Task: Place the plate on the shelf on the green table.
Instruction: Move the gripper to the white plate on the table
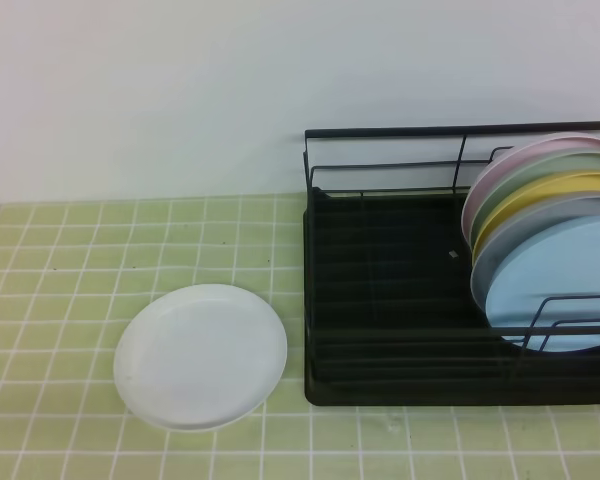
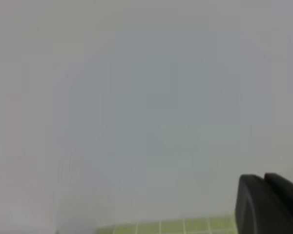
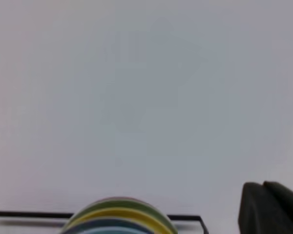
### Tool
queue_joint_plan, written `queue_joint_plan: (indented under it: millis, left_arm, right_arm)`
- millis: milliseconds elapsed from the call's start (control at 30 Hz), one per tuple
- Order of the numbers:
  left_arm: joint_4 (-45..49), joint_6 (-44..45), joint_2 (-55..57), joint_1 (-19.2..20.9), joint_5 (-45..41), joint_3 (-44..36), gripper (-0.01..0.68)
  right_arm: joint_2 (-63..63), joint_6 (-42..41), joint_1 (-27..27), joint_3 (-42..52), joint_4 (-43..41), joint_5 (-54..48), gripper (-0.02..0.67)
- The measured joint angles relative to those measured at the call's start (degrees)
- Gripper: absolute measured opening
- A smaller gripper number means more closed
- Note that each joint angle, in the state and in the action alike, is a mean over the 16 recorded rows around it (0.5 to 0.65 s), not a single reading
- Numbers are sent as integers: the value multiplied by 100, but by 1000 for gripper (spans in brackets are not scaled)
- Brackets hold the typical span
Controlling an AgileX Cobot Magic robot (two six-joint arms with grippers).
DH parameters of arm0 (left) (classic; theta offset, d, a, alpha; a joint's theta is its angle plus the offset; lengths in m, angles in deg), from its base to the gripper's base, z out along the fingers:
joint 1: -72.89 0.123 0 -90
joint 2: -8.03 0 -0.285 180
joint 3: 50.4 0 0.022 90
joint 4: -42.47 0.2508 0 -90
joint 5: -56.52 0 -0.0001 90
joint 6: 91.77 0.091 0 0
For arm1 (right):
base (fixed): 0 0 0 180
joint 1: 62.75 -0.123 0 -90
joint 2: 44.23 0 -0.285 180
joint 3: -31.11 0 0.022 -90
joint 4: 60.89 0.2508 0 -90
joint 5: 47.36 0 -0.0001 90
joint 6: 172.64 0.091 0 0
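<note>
The white plate (image 1: 200, 355) lies flat on the green tiled table (image 1: 60, 260), just left of the black wire shelf (image 1: 380, 392) and apart from it. The left half of the shelf's tray is bare. Neither gripper shows in the exterior high view. In the left wrist view only a black finger (image 2: 268, 204) shows at the bottom right, above a strip of table (image 2: 171, 226) and facing the blank wall. In the right wrist view a black finger (image 3: 268, 207) shows at the bottom right, to the right of the shelf's top rail (image 3: 29, 213).
Several coloured plates stand on edge in the right half of the shelf: pink (image 1: 525, 160), green, yellow (image 1: 565, 188), grey (image 1: 540, 225) and light blue (image 1: 560, 280) in front. Their tops show in the right wrist view (image 3: 117, 217). A white wall rises behind the table.
</note>
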Motion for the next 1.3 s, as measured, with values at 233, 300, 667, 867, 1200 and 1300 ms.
queue_joint_plan:
  millis: [233,300,667,867,1200,1300]
  left_arm:
    - [-105,0,0,0,-628,692,0]
    - [-102,35,0,0,-735,857,0]
    - [-74,145,49,0,-1257,1082,0]
    - [-131,140,466,0,-2143,1413,0]
    - [-596,138,2387,0,-4187,2950,0]
    - [-821,164,3167,0,-4613,3477,7]
  right_arm:
    - [0,148,0,-69,-2,-173,-3]
    - [0,171,0,-148,-14,-267,-3]
    - [-313,-352,0,-1287,-113,-2319,-3]
    - [-1005,-840,0,-1906,-107,-3789,-3]
    - [-2450,-1063,0,-2157,72,-4408,-3]
    - [-2710,-1062,0,-2156,129,-4387,-3]
